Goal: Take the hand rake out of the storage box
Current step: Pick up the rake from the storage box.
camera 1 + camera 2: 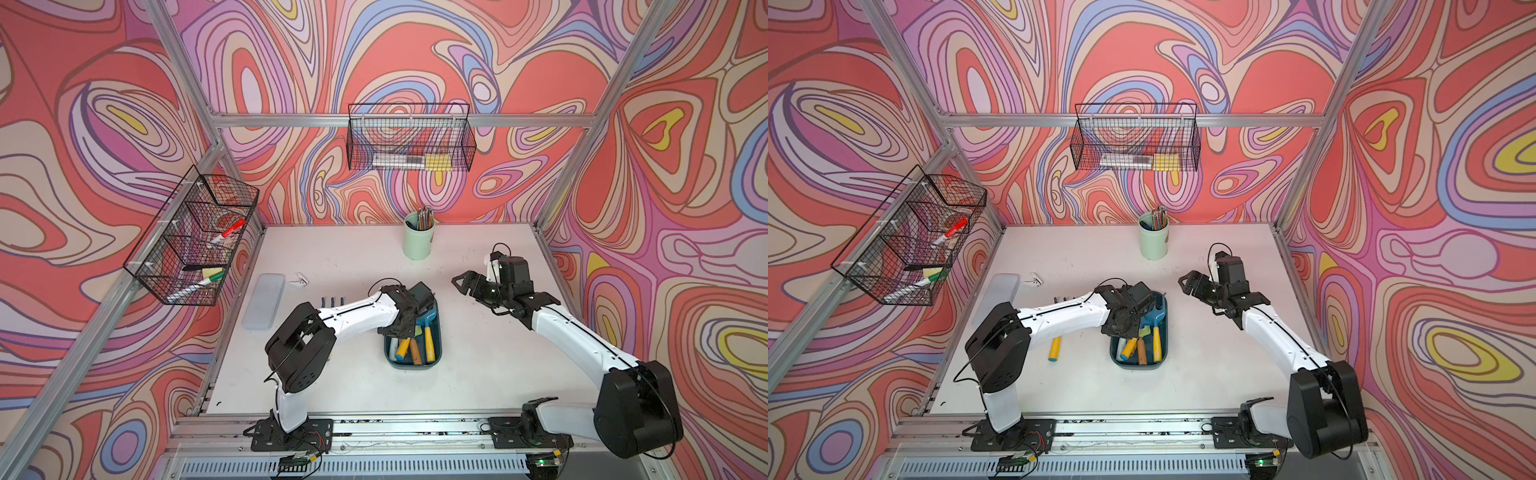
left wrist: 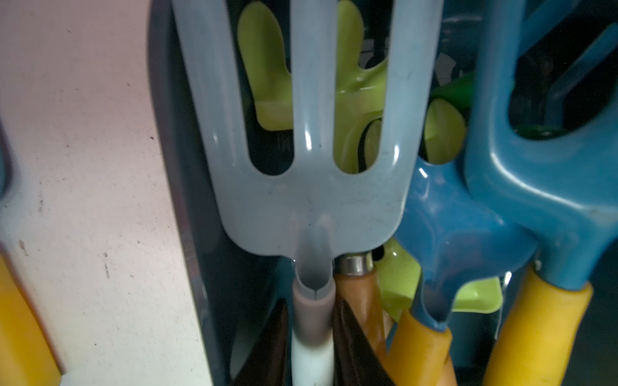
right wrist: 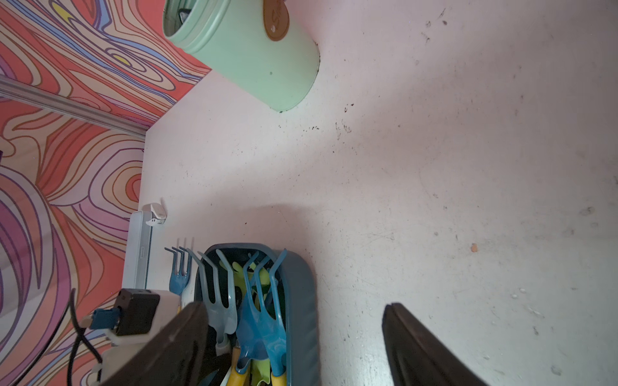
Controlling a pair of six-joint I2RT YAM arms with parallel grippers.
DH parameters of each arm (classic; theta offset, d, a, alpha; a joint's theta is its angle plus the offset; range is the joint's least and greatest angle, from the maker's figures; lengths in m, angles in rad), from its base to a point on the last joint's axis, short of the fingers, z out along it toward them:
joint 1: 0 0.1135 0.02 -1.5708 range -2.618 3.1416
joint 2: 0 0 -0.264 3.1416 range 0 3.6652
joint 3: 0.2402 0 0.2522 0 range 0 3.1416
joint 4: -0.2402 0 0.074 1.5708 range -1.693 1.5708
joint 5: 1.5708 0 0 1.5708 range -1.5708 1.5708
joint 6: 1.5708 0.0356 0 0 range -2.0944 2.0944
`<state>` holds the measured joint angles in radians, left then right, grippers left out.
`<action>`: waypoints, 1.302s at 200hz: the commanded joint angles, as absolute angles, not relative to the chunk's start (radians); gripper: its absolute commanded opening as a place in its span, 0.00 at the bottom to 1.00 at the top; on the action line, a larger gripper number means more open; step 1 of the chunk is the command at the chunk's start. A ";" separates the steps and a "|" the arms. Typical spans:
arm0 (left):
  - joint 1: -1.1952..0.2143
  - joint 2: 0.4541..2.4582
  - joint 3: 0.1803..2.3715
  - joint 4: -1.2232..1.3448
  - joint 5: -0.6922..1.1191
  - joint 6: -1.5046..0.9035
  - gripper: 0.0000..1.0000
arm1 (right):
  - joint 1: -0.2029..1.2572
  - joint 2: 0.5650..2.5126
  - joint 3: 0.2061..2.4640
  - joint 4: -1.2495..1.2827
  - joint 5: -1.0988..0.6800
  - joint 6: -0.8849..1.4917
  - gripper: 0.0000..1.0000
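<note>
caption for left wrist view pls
Left claw straddles the handle of the pale hand rake in the storage box.

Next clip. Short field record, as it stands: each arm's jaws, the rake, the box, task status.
left gripper: down in the storage box, jaws against both sides of the handle of the pale grey hand rake
right gripper: jaws open, empty, above the table beside the box
hand rake: in the box, atop blue and green tools
outside box: blue rake on the table
task status: rake not yet out
</note>
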<state>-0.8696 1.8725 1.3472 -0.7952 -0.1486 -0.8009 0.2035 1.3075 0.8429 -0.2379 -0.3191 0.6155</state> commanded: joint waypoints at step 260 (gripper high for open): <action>-0.818 1.748 1.516 -0.989 -0.175 -0.692 0.04 | 0.203 1.326 0.821 -0.202 -0.342 0.630 0.83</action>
